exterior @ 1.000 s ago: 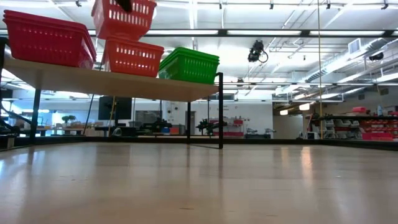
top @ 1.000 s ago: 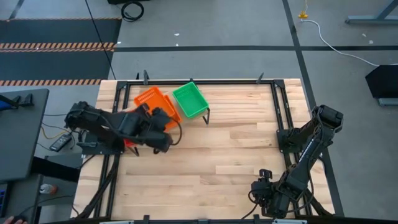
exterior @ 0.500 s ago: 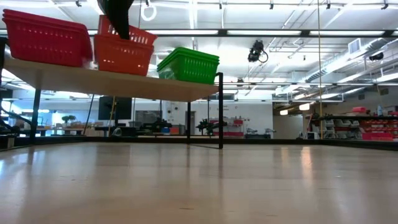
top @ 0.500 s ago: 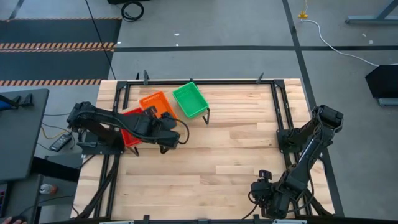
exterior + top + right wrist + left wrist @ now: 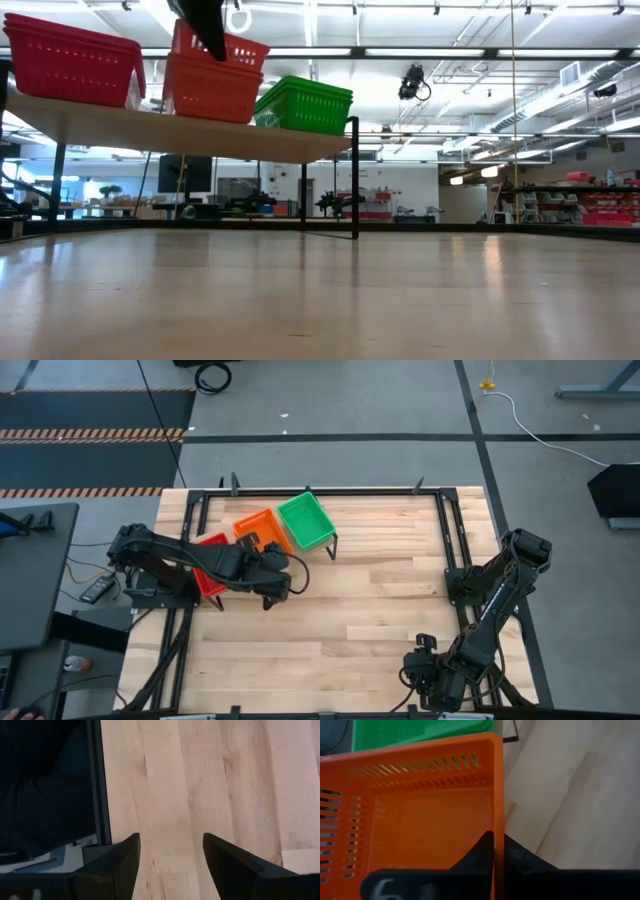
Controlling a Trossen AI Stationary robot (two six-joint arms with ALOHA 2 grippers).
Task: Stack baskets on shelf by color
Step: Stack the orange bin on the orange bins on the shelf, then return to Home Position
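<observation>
The shelf (image 5: 190,132) carries three stacks side by side. Red baskets (image 5: 70,62) (image 5: 208,577) stand at its left end, and green baskets (image 5: 305,104) (image 5: 304,520) at its right end. Between them, the top orange basket (image 5: 257,528) (image 5: 232,48) sits in the lower orange basket (image 5: 212,96). My left gripper (image 5: 268,563) (image 5: 205,20) is over the orange stack, shut on the top orange basket (image 5: 420,820). My right gripper (image 5: 170,855) (image 5: 435,670) waits open, low over the table's near right corner. My left gripper holds the top orange basket by one side wall (image 5: 498,815). One finger (image 5: 481,851) is inside the basket and the other (image 5: 522,857) outside. The fingers come from above, pointing down at a slant. The basket sits nested in the lower orange basket on the shelf.
The slatted wooden tabletop (image 5: 380,610) lies bare in front of the shelf. A black metal frame (image 5: 455,550) runs along the table's edges. The shelf's black legs (image 5: 354,180) stand on the tabletop. The room with its ceiling lights shows beyond.
My left gripper has come down with the orange basket. A second ago the basket hung tilted above the orange stack; now it sits in the lower orange basket. The stack has since shifted a little toward the green baskets. The gripper stays shut on the wall.
</observation>
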